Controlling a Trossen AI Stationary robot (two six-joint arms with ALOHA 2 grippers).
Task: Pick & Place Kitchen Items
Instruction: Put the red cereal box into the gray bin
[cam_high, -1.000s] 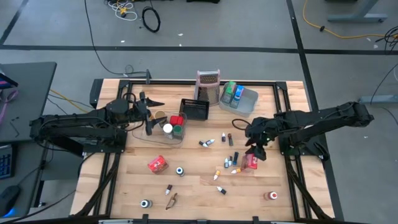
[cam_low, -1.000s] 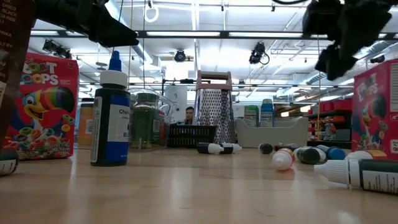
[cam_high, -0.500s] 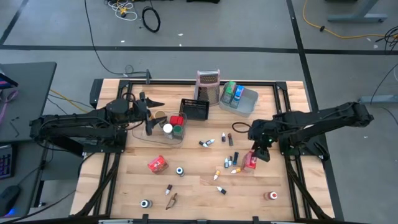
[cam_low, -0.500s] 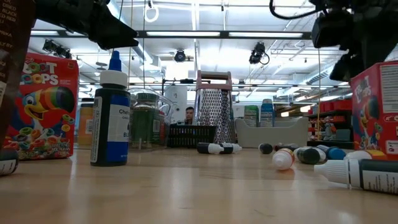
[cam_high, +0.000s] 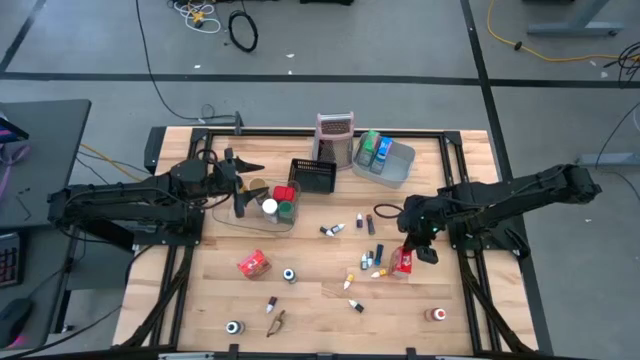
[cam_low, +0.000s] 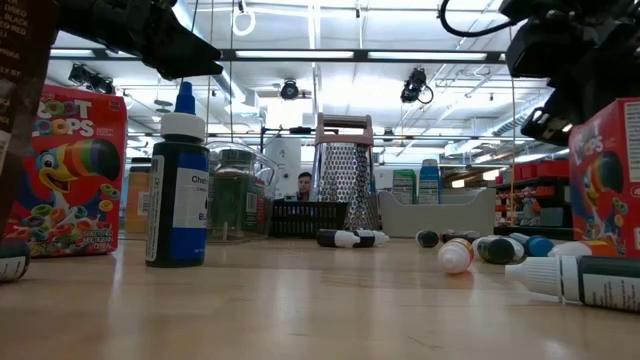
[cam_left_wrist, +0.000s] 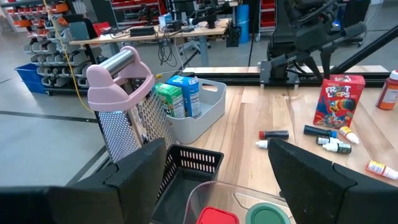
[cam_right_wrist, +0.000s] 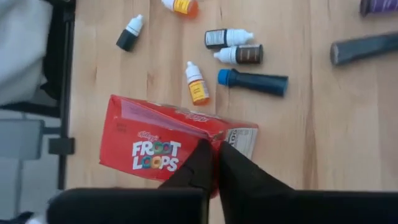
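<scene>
A red Froot Loops packet (cam_high: 402, 262) (cam_right_wrist: 155, 146) stands on the table's right half, among small colour-capped bottles (cam_right_wrist: 199, 84). My right gripper (cam_high: 416, 246) (cam_right_wrist: 214, 158) slants down over it, shut, its tips at the packet's top edge. In the low view the packet (cam_low: 608, 180) stands upright under the dark gripper. My left gripper (cam_high: 246, 162) (cam_left_wrist: 217, 180) hangs open and level above the clear tub (cam_left_wrist: 214, 196), which holds red and green lidded jars (cam_high: 283, 196). My right gripper comes slanting down from above, its shut fingertips (cam_right_wrist: 208, 149) at the packet's top edge (cam_right_wrist: 186, 127). They have a flap of the packet between them. The packet stands on the table.
At the far side stand the box grater (cam_high: 335, 138), a black mesh basket (cam_high: 312, 175) and a grey tray (cam_high: 385, 160) with packets. A second red packet (cam_high: 253, 264), small jars (cam_high: 289, 275) (cam_high: 435, 315) and bottles (cam_high: 335, 229) lie scattered over the near half.
My right gripper has sunk a little toward the red packet, turning slightly, and has shut. The packet stands where it was. My left gripper has kept still.
</scene>
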